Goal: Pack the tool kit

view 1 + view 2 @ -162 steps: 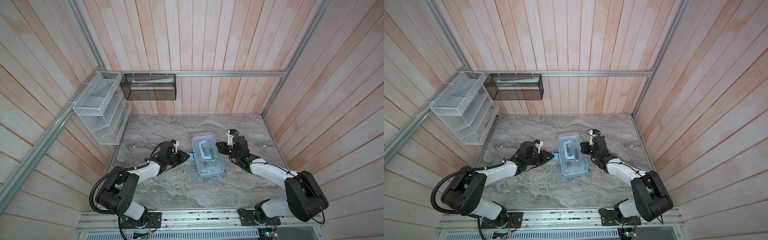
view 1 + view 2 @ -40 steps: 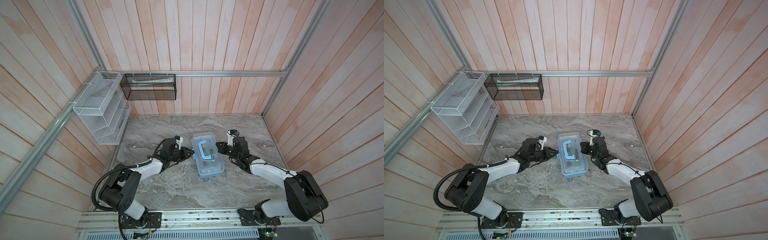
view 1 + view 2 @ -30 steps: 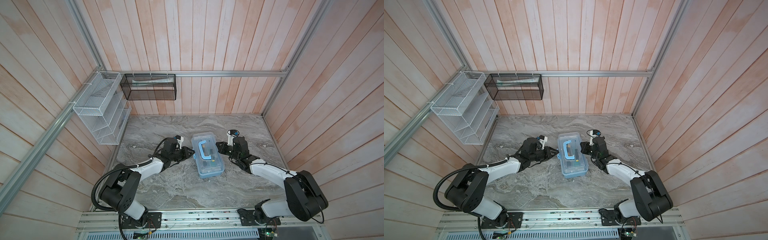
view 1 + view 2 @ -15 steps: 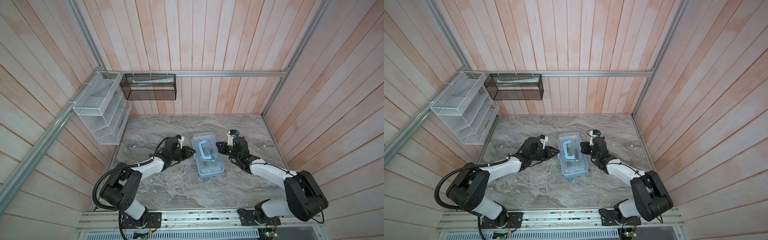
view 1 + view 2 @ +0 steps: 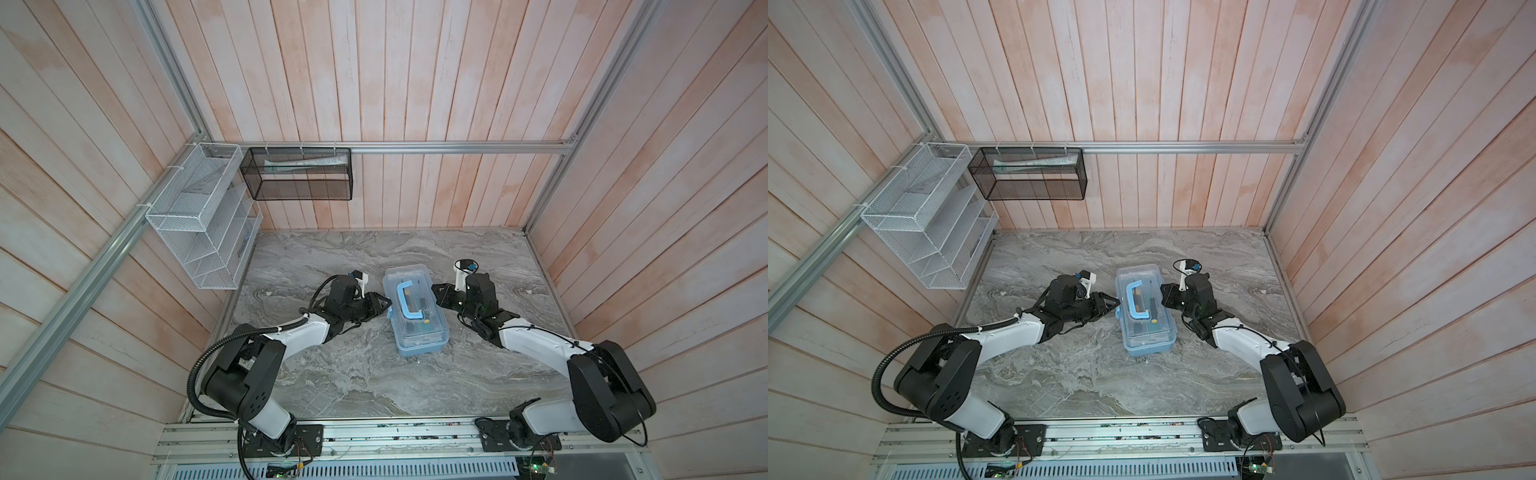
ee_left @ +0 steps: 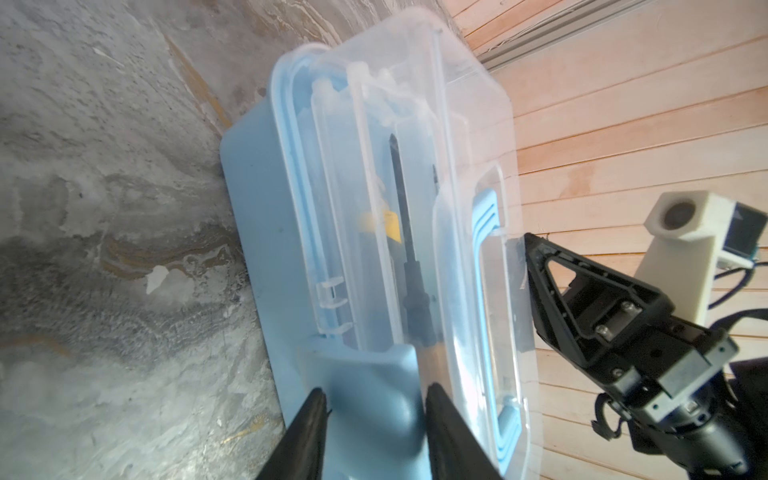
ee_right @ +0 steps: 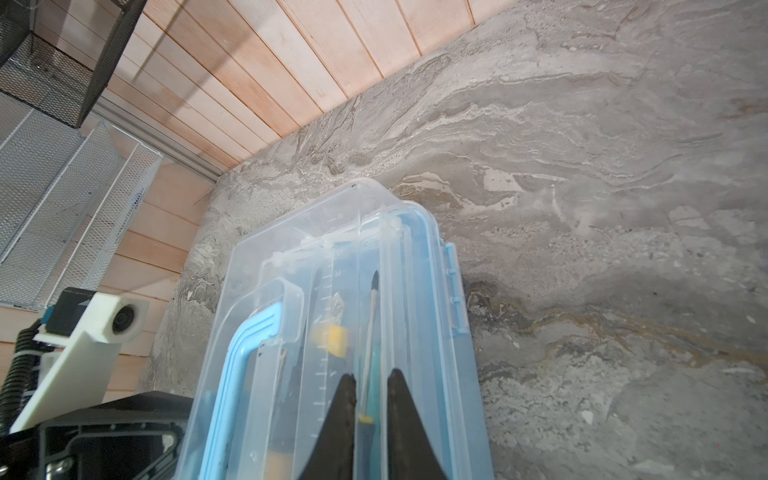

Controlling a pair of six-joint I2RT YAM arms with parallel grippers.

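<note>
Light-blue clear-lidded plastic tool kit (image 5: 417, 328) touched the closed right gripper (image 5: 434, 287). Left gripper (image 6: 374, 395) straddled its latch (image 6: 370, 370), grip unclear; slipping could leave it unfastened.

Grey marble tabletop (image 5: 374, 382); tool kit (image 5: 419, 336) resting mid-surface.

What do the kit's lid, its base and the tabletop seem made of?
Lid: clear glossy plastic; contents show through.
Base: opaque light-blue plastic, smooth satin sheen.
Tabletop: grey, veined; marble or a printed imitation, cannot tell.
</note>
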